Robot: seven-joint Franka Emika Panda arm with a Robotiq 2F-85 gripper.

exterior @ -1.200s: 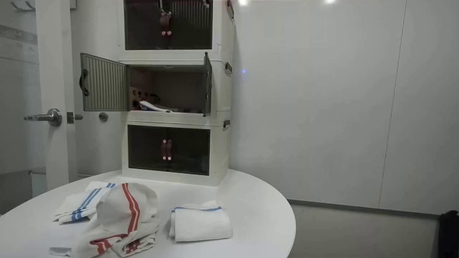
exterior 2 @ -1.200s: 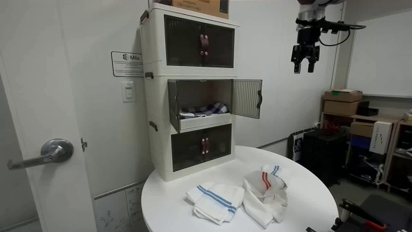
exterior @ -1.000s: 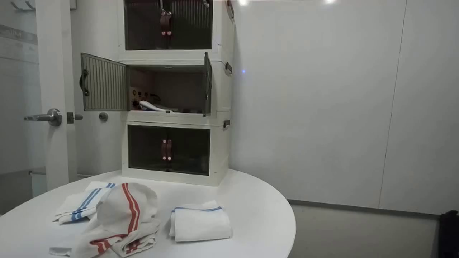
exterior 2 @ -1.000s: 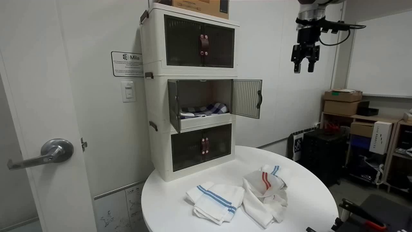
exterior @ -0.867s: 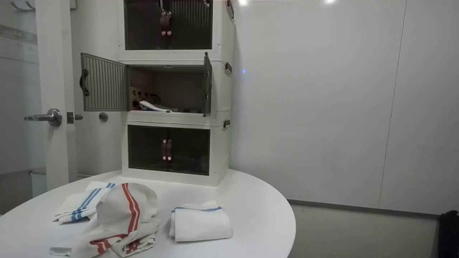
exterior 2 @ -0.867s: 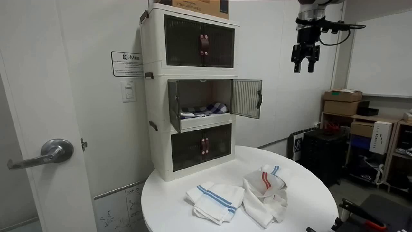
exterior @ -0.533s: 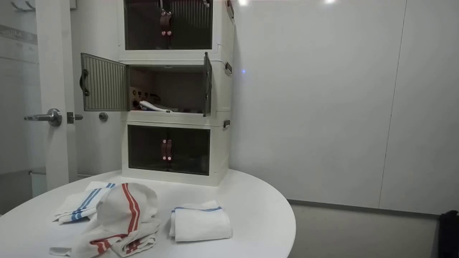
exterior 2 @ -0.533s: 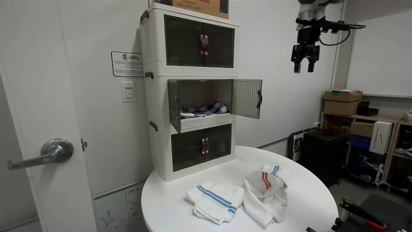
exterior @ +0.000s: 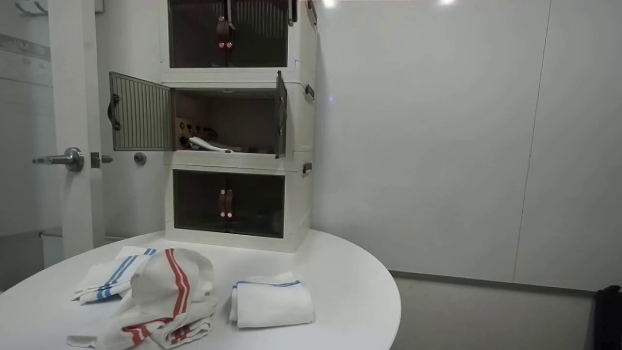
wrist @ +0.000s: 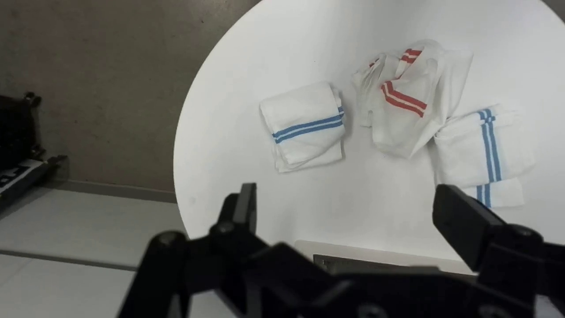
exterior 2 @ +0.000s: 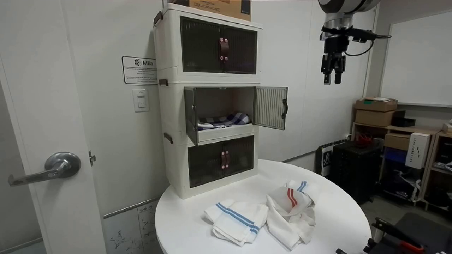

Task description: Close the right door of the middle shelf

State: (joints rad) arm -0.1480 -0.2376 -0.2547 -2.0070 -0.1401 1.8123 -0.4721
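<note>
Jaws parted; right door [exterior 2: 271,107] lower, well apart

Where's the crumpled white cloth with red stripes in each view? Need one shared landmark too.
In an exterior view: crumpled white cloth with red stripes at lower left.
In an exterior view: the cloth is in the lower part, right of centre.
In the wrist view: the cloth is in the upper part, right of centre.
Shared landmark: round white table under it, partly cut off by the frame in all three.
</note>
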